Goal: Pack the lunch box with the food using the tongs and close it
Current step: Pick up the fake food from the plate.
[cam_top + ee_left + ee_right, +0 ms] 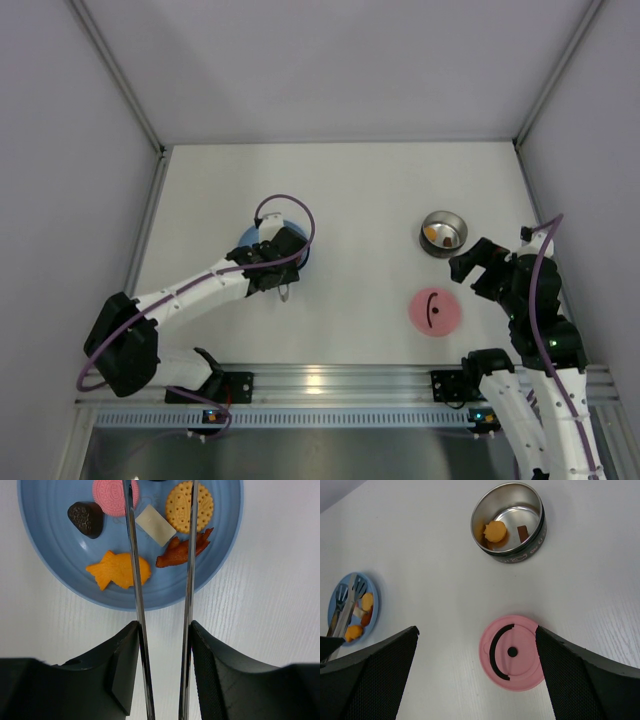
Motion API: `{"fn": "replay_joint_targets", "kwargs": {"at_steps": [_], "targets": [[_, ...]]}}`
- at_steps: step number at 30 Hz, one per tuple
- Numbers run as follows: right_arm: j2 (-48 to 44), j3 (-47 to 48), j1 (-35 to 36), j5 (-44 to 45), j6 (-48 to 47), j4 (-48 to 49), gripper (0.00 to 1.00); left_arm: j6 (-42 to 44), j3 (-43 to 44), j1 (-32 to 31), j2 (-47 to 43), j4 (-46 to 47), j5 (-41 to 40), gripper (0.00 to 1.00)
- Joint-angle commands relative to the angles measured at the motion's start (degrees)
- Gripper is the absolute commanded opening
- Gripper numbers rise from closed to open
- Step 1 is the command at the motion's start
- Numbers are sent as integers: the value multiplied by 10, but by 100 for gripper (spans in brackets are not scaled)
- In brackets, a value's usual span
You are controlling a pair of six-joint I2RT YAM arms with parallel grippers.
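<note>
Left tool is clenched on the tongs, whose arms reach up-frame over the blue plate. They straddle the white piece, likely lining up a pinch. Right tool hangs released above the pink lid, probably for closing. The lunch box sits right of centre, partly filled.

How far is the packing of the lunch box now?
Done: two pieces of food lie in the lunch box. In hand: the left hand holds the tongs over the plate. Left: six more pieces there, and the pink lid is off.
</note>
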Motion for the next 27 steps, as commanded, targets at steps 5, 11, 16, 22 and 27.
{"fn": "replay_joint_targets", "kwargs": {"at_steps": [5, 11, 16, 22, 27], "targets": [[-1, 6, -8, -5, -2, 37, 99, -2, 23, 3, -15, -2, 4, 44], [-3, 4, -8, -4, -2, 36, 100, -3, 27, 3, -10, -3, 5, 35], [-2, 4, -8, -5, -2, 38, 100, 5, 46, 3, -16, -14, 3, 28], [-1, 4, -8, -6, -2, 37, 99, 24, 99, 3, -21, -43, -3, 26], [-1, 4, -8, -4, -2, 37, 99, 31, 128, 3, -22, -59, -2, 26]]}}
